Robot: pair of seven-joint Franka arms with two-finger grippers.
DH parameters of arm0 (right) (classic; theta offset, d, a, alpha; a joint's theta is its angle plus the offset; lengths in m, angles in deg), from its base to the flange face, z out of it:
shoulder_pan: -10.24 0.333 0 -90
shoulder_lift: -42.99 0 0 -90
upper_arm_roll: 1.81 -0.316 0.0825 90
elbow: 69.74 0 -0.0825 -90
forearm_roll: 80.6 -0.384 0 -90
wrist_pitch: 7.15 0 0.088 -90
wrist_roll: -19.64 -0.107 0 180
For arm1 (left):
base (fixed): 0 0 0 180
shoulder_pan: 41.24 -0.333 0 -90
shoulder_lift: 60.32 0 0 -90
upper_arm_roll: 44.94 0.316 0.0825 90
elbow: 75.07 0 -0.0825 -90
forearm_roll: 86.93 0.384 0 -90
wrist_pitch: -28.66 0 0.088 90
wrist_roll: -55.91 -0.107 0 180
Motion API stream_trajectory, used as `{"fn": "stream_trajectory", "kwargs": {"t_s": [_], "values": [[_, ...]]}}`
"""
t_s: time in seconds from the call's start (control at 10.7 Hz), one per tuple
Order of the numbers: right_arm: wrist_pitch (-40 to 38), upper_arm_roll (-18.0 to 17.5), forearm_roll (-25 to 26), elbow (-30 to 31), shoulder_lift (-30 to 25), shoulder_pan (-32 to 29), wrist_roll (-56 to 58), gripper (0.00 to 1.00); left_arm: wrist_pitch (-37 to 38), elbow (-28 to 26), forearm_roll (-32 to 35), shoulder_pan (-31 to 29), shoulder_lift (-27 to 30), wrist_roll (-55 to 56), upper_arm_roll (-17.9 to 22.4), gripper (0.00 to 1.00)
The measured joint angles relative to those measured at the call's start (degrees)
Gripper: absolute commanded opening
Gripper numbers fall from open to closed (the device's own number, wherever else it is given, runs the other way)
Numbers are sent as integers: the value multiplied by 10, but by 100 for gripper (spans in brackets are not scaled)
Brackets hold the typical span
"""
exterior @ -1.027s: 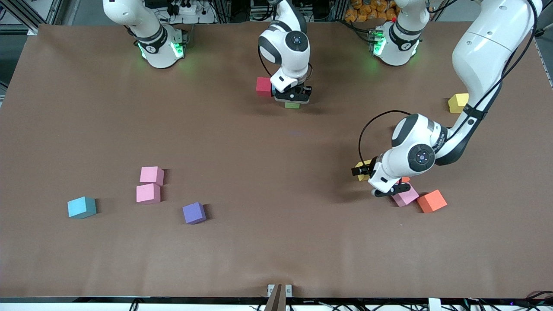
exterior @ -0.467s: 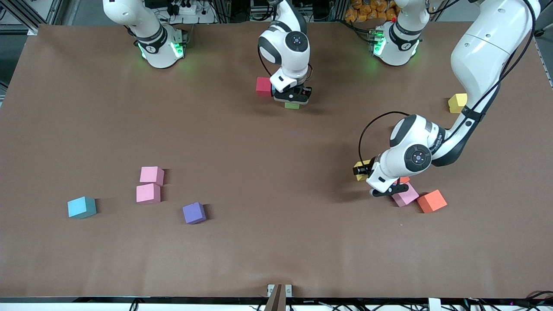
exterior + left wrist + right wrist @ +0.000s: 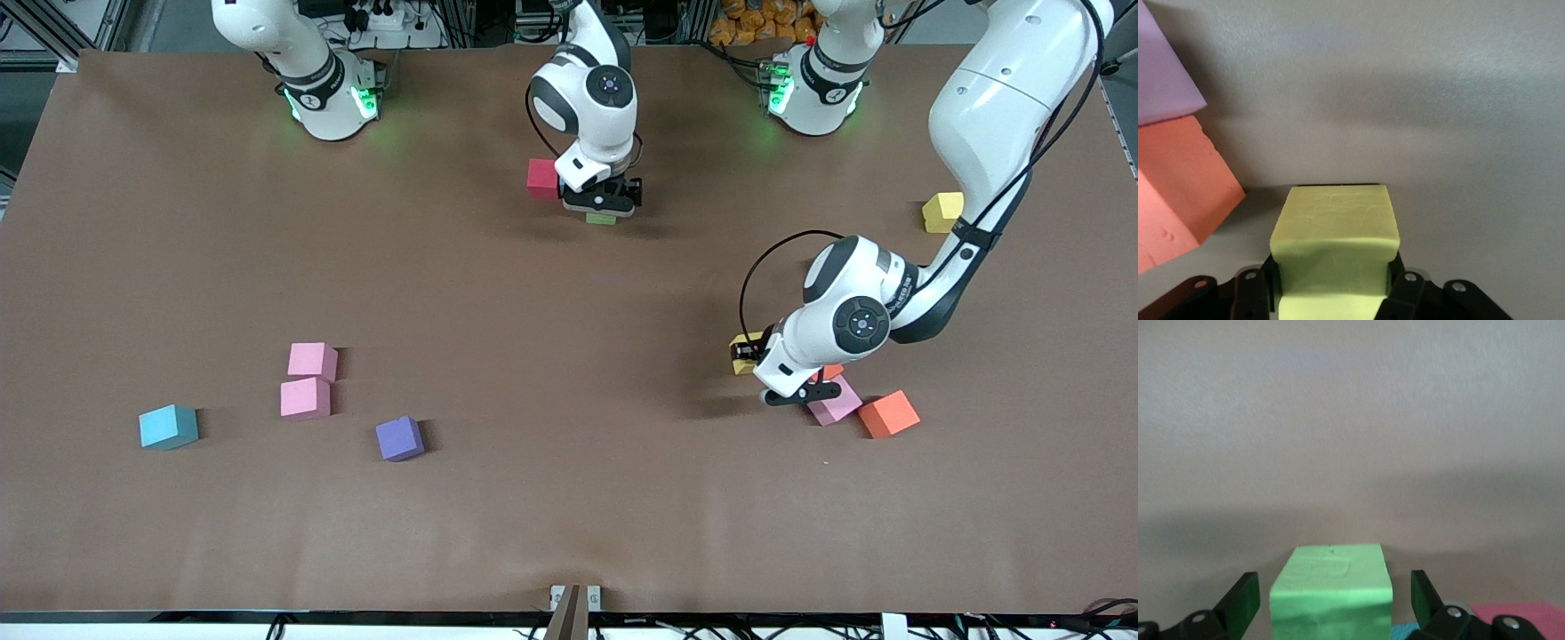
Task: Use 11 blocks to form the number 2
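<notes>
Left gripper (image 3: 745,354) pinched the yellow block (image 3: 1335,233); it should lift straight up, clear of the orange block (image 3: 1178,187). Right gripper (image 3: 602,206) stood wide around the green block (image 3: 1331,590).

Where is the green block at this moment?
The green block lies on the table between the open fingers of the right gripper, beside the red block and slightly nearer the front camera, midway between the arms' bases.

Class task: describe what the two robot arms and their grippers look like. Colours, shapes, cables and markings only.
Both arms have glossy white rounded shells with dark grey joint bands and round dark caps. The bases glow green. A black cable loops beside the left gripper, another by the right gripper. Both grippers are black.
</notes>
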Motion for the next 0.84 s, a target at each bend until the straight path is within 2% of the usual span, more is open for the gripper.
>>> {"fn": "stream_trajectory", "kwargs": {"t_s": [0.28,0.47,0.84], "values": [[-3,14,5,-3,-23,-45,88,100,20,4,0,6,15,0,-19,23],[-19,24,40,-4,-43,-104,181,100,34,4,0,19,17,39,-37,23],[-20,55,58,-6,-52,-220,418,100,40,2,-2,96,16,152,-49,23]]}}
